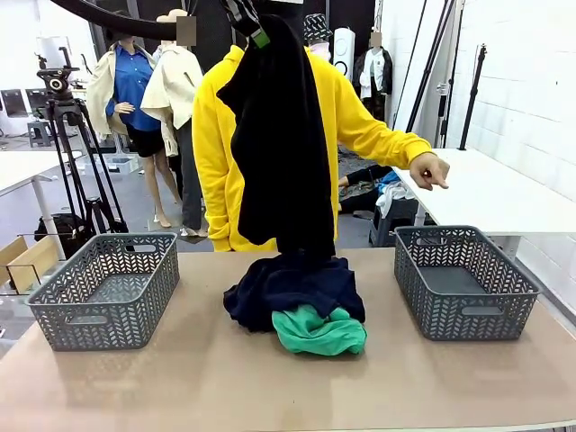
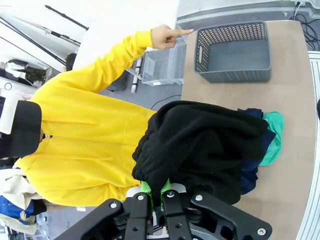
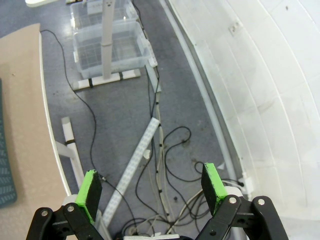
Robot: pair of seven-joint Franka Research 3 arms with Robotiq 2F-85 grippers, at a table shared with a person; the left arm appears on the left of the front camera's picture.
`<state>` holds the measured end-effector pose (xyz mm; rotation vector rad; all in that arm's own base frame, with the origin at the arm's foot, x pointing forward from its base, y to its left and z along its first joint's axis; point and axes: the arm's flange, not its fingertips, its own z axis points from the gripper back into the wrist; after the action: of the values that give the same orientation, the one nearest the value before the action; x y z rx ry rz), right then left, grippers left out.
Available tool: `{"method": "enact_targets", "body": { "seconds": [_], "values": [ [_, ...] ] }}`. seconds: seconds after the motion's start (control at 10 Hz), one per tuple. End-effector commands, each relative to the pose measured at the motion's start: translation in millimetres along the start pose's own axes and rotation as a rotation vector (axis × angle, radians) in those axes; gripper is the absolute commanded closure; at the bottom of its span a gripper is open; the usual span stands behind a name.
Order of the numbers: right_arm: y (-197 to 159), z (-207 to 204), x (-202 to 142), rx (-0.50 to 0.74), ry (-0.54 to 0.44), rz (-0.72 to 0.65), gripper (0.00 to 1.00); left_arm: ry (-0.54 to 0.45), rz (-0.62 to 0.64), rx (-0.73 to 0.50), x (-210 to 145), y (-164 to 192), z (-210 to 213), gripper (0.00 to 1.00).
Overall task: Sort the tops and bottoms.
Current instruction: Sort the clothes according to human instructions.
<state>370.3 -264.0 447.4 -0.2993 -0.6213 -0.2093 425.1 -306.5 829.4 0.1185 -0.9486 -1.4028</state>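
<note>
A black garment (image 1: 274,144) hangs high above the table's middle, pinched at its top by my left gripper (image 1: 256,31), which is shut on it. In the left wrist view the same black garment (image 2: 200,145) bunches in front of the green pads (image 2: 146,187). Under it on the table lie a dark navy garment (image 1: 292,288) and a bright green garment (image 1: 317,331), touching each other. My right gripper (image 3: 152,192) is open over the floor beside the table, holding nothing.
Grey baskets stand at the table's left (image 1: 106,290) and right (image 1: 463,281). A person in a yellow hoodie (image 1: 211,144) stands behind the pile, hand (image 1: 430,169) pointing toward the right basket. Cables and clear bins (image 3: 107,47) lie on the floor.
</note>
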Motion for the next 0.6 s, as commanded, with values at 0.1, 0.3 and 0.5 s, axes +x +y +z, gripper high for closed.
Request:
{"method": "enact_targets", "body": {
  "seconds": [0.1, 0.3, 0.5],
  "values": [
    [-1.0, -0.4, -0.5, 0.001, 0.005, 0.009, 0.00, -0.014, -0.001, 0.019, 3.1, 2.9, 5.9, 1.00],
    [-1.0, -0.4, -0.5, 0.001, 0.005, 0.009, 0.00, -0.014, -0.001, 0.019, 3.1, 2.9, 5.9, 1.00],
    [-1.0, -0.4, -0.5, 0.001, 0.005, 0.009, 0.00, -0.014, -0.001, 0.019, 3.1, 2.9, 5.9, 1.00]
  ]
}}
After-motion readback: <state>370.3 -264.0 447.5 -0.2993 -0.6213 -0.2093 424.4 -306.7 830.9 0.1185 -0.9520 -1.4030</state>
